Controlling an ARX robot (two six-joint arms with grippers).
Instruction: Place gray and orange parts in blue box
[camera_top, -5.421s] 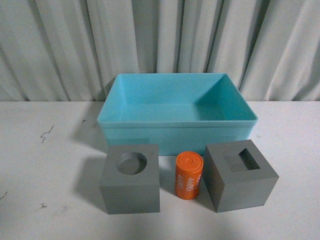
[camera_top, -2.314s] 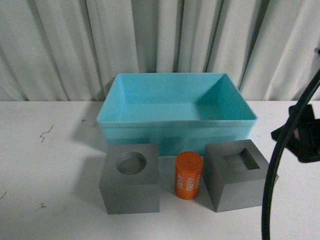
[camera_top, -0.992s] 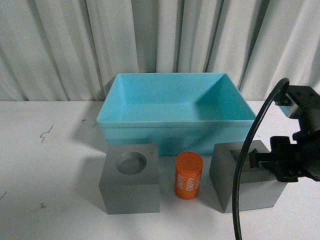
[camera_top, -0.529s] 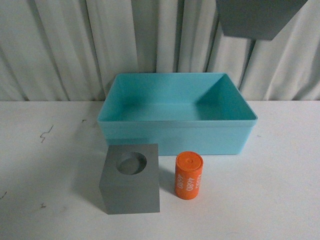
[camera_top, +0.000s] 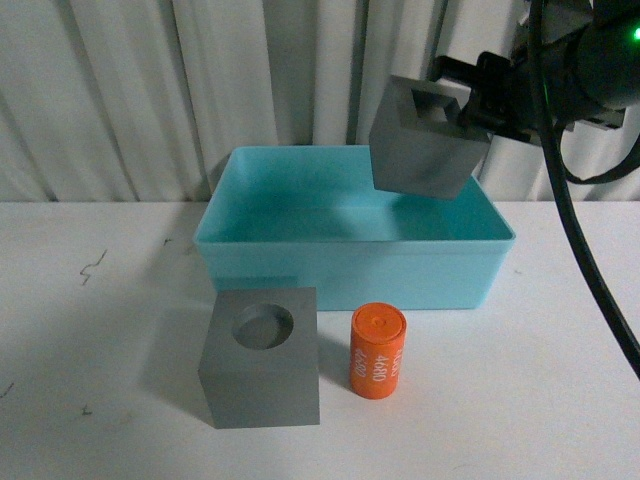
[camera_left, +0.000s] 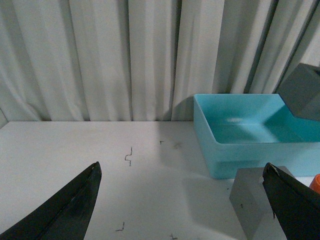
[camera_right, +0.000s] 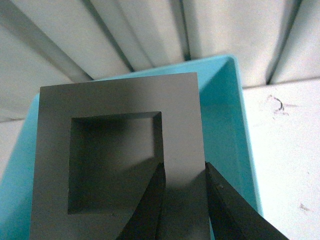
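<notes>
Your right pincer (camera_top: 468, 108) was clenched on one wall of the gray cube with the square recess (camera_top: 425, 145), holding it tilted in the air over the blue box (camera_top: 350, 272). The round-recess cube (camera_top: 262, 375) and orange cylinder (camera_top: 377, 352) stood on the worktop (camera_top: 100, 330) before the box. Your left pincer (camera_left: 180, 210) gaped, holding nothing.

Gray: cube (camera_top: 425, 140), other cube (camera_top: 262, 360). Orange, white print: cylinder (camera_top: 377, 352). Turquoise: box (camera_top: 350, 275).

Test lab: white curtain (camera_top: 120, 90), scuffed table (camera_top: 100, 350)
</notes>
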